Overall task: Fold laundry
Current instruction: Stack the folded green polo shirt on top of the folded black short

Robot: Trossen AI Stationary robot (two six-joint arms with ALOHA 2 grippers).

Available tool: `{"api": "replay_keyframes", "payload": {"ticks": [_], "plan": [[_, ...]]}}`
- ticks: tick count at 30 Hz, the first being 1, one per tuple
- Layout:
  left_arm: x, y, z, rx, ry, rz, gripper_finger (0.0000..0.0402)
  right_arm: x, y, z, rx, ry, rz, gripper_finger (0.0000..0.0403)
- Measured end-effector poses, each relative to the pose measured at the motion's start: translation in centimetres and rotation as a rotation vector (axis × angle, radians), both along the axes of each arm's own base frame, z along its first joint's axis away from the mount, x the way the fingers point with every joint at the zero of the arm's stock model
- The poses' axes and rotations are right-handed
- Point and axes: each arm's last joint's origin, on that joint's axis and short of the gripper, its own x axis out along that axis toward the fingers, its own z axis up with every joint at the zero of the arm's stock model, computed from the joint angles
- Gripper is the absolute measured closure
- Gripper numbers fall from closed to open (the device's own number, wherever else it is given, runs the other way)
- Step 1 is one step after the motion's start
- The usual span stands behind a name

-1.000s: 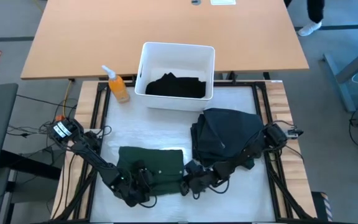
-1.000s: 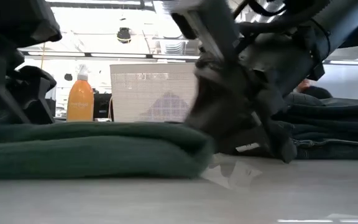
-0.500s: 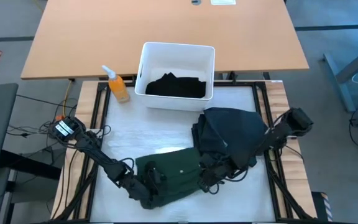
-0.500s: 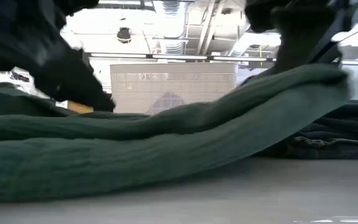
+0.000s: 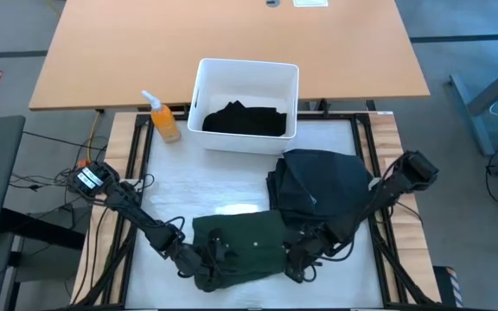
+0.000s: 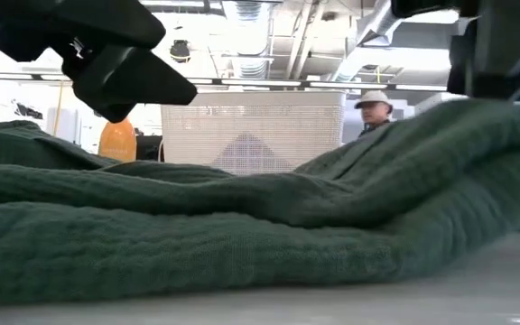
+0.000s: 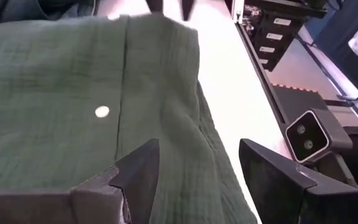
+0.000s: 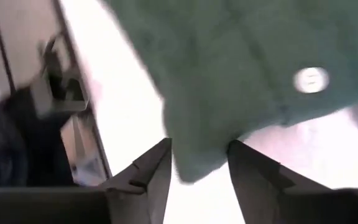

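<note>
**Green shirt folded, getting moved toward the dark stack**

The green shirt [image 5: 240, 246] sits at the near edge of the table [image 5: 197, 194] in the high view, folded into a compact rectangle, just beside a stack of dark charcoal garments [image 5: 318, 186] on its right. More black laundry [image 5: 245, 118] lies in the white bin [image 5: 247, 73] at the far side, with an orange spray bottle [image 5: 164, 121] next to it. The left gripper [image 5: 206, 262] is at the shirt's left end, the right gripper [image 5: 305, 259] at its right end.

Low view: the shirt fills the frame, its right end raised higher than the left. A person in a white cap [image 6: 375, 104] shows way back in the room.

Left wrist view: the left fingers [image 7: 138, 171] are spread wide over the cloth, holding nothing.

Right wrist view: the right fingers [image 8: 151, 171] stand parted, with the shirt's edge hanging in the gap. Looks more like letting go than pinching, but I can't say for sure.

My guess is the folding on this one is done and it's in the placing step. Next move probably needs both grippers to clear out without dragging the folds open, then go back to the shirt.
</note>
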Motion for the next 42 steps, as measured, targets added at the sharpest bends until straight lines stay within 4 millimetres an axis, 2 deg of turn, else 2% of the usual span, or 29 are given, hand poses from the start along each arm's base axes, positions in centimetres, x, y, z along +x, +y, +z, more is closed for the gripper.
{"api": "replay_keyframes", "payload": {"ticks": [5, 8, 13, 18, 21, 27, 33, 37, 42], "plan": [[0.2, -0.1, 0.4, 0.021, -0.048, -0.019, 0.0191, -1.2, 1.7, 0.0, -0.09, -0.05, 0.261, 0.0199], [0.2, -0.5, 0.7, 0.048, -0.061, -0.058, 0.0191, -1.9, 2.5, 0.0, -0.157, -0.092, 0.408, 0.0199], [0.7, -1.8, 2.4, 0.123, -0.076, -0.096, 0.0191, -3.1, 3.8, 0.0, -0.299, -0.177, 0.699, 0.0204], [2.2, -2.9, 4.8, 0.201, -0.064, -0.092, 0.0191, -4.3, 4.9, -0.1, -0.498, -0.289, 1.007, 0.0208], [3.4, -3.7, 4.8, 0.269, -0.043, -0.099, 0.0191, -4.6, 5.2, 0.0, -0.642, -0.351, 1.148, 0.021], [6.3, -5.7, 2.2, 0.394, 0.031, -0.132, 0.0191, -4.7, 5.2, 0.0, -0.901, -0.379, 1.193, 0.0218], [9.5, -6.5, 1.7, 0.379, 0.055, -0.16, 0.0191, -4.1, 5.3, -2.3, -0.938, -0.293, 1.239, 0.0222], [11.3, -6.4, 0.2, 0.36, 0.141, -0.135, 0.0191, -3.8, 5.6, -3.6, -0.97, -0.257, 1.216, 0.0227], [12.7, -6.2, -0.5, 0.334, 0.205, -0.081, 0.0191, -4.4, 6.4, -2.6, -0.997, -0.256, 1.132, 0.0242]]}}
